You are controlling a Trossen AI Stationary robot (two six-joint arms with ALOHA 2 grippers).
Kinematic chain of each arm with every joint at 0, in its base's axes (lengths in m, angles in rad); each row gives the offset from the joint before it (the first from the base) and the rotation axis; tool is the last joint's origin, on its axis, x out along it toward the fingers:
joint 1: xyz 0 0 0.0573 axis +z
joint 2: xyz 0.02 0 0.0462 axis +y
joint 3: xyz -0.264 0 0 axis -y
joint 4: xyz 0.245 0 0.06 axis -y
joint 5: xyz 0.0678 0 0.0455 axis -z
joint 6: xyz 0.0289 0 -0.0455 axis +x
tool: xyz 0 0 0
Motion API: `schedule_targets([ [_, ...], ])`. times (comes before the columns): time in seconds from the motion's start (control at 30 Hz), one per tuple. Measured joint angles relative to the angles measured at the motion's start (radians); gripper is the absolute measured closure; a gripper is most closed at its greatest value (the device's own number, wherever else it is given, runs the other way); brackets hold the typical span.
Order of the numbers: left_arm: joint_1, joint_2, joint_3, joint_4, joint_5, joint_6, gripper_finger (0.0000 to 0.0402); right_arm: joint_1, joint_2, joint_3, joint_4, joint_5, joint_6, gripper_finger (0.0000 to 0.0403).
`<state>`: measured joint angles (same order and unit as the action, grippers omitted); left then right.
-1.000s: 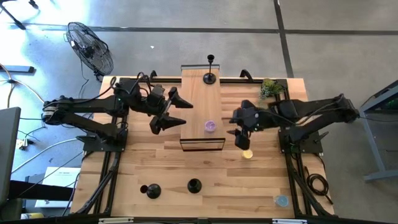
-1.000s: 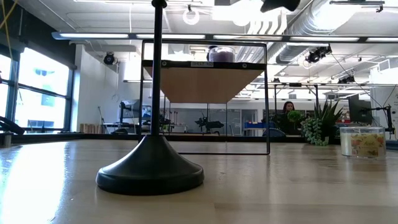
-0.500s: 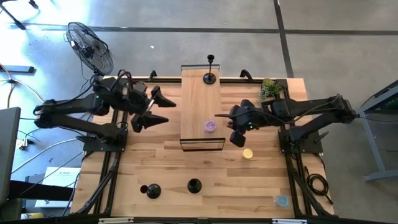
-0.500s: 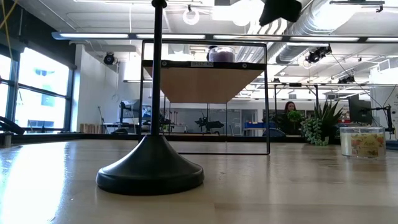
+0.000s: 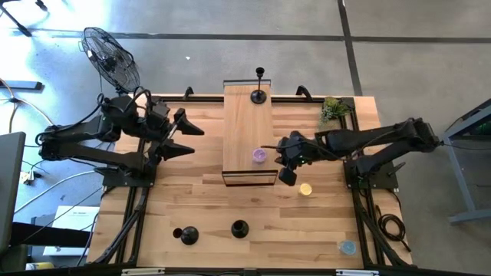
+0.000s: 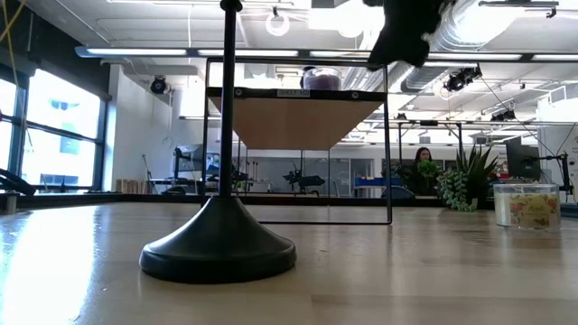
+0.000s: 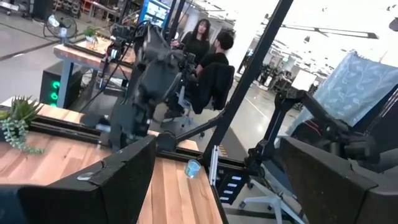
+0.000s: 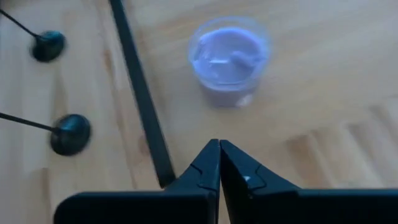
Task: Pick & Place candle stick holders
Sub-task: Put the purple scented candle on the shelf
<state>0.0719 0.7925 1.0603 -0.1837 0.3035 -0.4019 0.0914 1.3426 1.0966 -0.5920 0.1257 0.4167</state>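
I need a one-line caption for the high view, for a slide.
Two candle holders wait at the table's near edge; right gripper, shut, reaches over the raised shelf; left gripper open.

My work table (image 5: pixel 192 207): light wooden planks, dark rails down both sides.

On it directly:
- a raised wooden shelf (image 5: pixel 242 123) on a thin black frame, mid-table, running front to back;
- two black candle stick holders (image 5: pixel 185 234) (image 5: pixel 240 228) near the front edge, apart from one another;
- a small yellow candle (image 5: pixel 305 189) just right of the shelf's front corner;
- a green plant sprig (image 5: pixel 334 109) at the far right corner.

On the shelf:
- a third candle stick holder (image 5: pixel 258 95) at its far end;
- a purple candle (image 5: pixel 260 156) toward its near end.
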Motion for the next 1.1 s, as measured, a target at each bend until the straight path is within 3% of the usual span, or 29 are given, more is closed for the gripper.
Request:
schedule_targets([
  [0.17,0.000,-0.002,0.000,-0.009,-0.008,0.000,0.0067,-0.019,0.000,-0.113,0.189,-0.048,0.010,0.0402],
  [0.3,0.000,0.003,0.001,-0.037,-0.020,0.011,0.0067,-0.035,0.000,-0.133,0.216,-0.054,0.004,0.0402],
  [0.63,0.000,0.005,0.001,-0.156,-0.213,0.041,0.0067,-0.094,0.000,-0.129,0.267,-0.103,-0.061,0.0402],
  [0.9,0.000,0.005,0.001,-0.366,-0.385,0.042,0.0067,-0.146,0.006,-0.129,0.276,-0.169,-0.105,0.0403],
  [1.1,0.000,0.010,0.001,-0.421,-0.402,0.048,0.0067,-0.160,0.057,-0.129,0.343,-0.238,-0.119,0.0403],
])
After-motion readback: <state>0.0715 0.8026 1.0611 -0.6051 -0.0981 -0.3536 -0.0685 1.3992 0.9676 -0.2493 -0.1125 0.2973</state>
